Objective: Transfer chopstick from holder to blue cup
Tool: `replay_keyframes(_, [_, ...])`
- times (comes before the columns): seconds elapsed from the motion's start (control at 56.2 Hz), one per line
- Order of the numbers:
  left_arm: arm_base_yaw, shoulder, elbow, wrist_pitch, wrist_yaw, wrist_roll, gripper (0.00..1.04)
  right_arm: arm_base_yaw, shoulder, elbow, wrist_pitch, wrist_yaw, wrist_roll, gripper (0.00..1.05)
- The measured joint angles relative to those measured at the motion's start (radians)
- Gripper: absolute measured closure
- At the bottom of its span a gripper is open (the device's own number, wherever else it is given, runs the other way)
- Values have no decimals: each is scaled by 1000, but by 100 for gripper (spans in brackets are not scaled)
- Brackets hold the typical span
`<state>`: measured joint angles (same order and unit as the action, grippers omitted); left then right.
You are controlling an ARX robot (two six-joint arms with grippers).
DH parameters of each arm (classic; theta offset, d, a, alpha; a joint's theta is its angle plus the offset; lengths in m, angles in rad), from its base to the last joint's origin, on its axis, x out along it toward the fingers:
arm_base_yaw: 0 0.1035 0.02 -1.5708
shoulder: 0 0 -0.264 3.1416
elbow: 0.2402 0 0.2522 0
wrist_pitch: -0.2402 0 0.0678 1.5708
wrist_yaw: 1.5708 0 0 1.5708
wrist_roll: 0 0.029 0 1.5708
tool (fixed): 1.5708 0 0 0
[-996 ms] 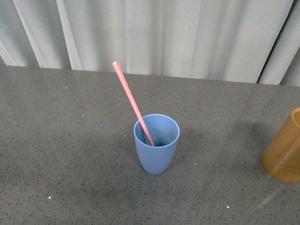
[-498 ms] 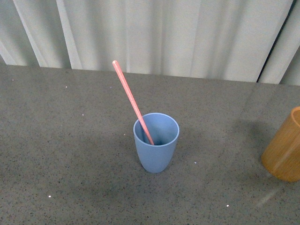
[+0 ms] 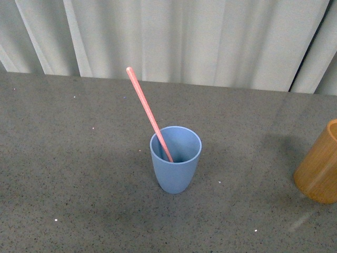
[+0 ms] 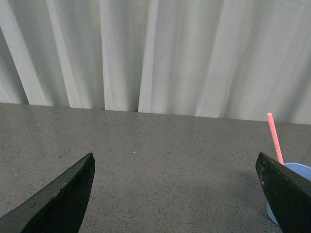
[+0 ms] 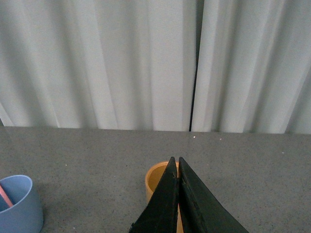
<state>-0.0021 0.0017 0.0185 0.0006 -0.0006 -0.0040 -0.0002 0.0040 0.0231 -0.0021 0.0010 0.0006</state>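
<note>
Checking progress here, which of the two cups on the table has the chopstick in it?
The blue cup; a pink chopstick leans inside it. The orange holder shows none.

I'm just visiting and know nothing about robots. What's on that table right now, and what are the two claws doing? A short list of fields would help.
surface: grey speckled table
blue cup: upright near the middle
chopstick: one pink-red stick standing in the blue cup, leaning up and to the left in the front view
holder: orange-tan cylinder at the right edge, partly cut off; contents not visible
left gripper: open, fingers wide apart, holding nothing
right gripper: shut, fingers pressed together, nothing visible between them
backdrop: pale pleated curtain
</note>
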Motion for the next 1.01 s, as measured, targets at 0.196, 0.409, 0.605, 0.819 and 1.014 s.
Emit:
replay_keyframes(0.196, [0, 0, 0, 0, 0, 0, 7, 0, 0, 0, 0, 0, 0, 68])
replay_keyframes(0.409, [0, 0, 0, 0, 0, 0, 7, 0, 0, 0, 0, 0, 0, 24])
replay_keyframes(0.605, [0, 0, 0, 0, 0, 0, 7, 0, 0, 0, 0, 0, 0, 10])
replay_keyframes(0.819, [0, 0, 0, 0, 0, 0, 7, 0, 0, 0, 0, 0, 1, 10])
replay_keyframes(1.014, [0, 0, 0, 0, 0, 0, 7, 0, 0, 0, 0, 0, 1, 10])
